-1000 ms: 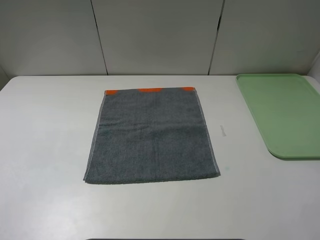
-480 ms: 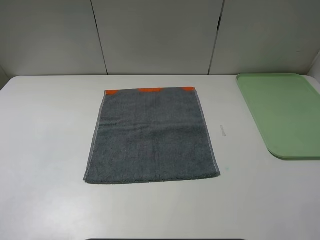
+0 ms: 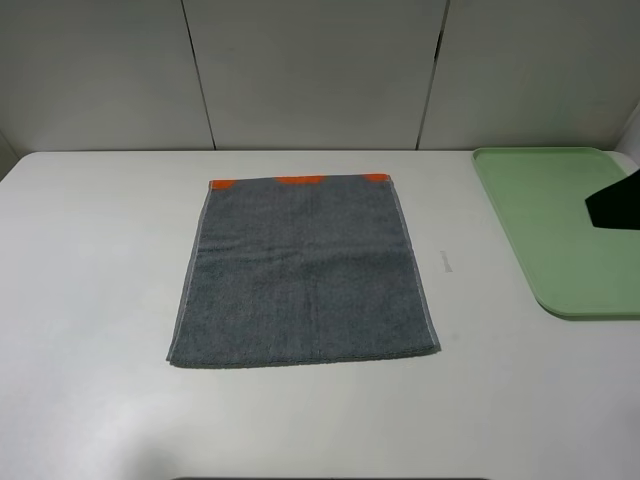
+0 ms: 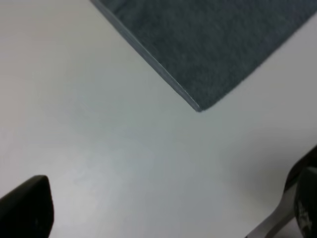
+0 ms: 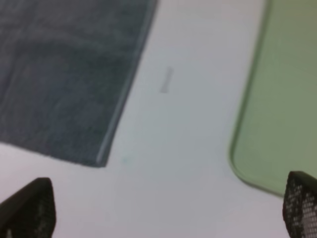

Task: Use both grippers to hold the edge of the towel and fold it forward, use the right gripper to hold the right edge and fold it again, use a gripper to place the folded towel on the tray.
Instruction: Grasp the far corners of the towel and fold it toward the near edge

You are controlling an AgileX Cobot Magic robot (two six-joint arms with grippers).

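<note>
From the high camera, the towel [image 3: 305,270] lies flat and unfolded in the middle of the white surface [image 3: 90,300], its orange band [image 3: 300,181] peeking out along the far end. The tray [image 3: 545,220] sits at the surface's right edge, well apart from the towel. A black part of the right arm [image 3: 615,205] shows over the tray.

In the left wrist view, the left pincer [image 4: 176,181] stands wide apart over bare surface, near one towel corner, holding nothing.

In the right wrist view, the right pincer [image 5: 168,183] is also spread wide and empty, above the surface between the towel's right edge [image 5: 126,94] and the tray's rounded corner.
</note>
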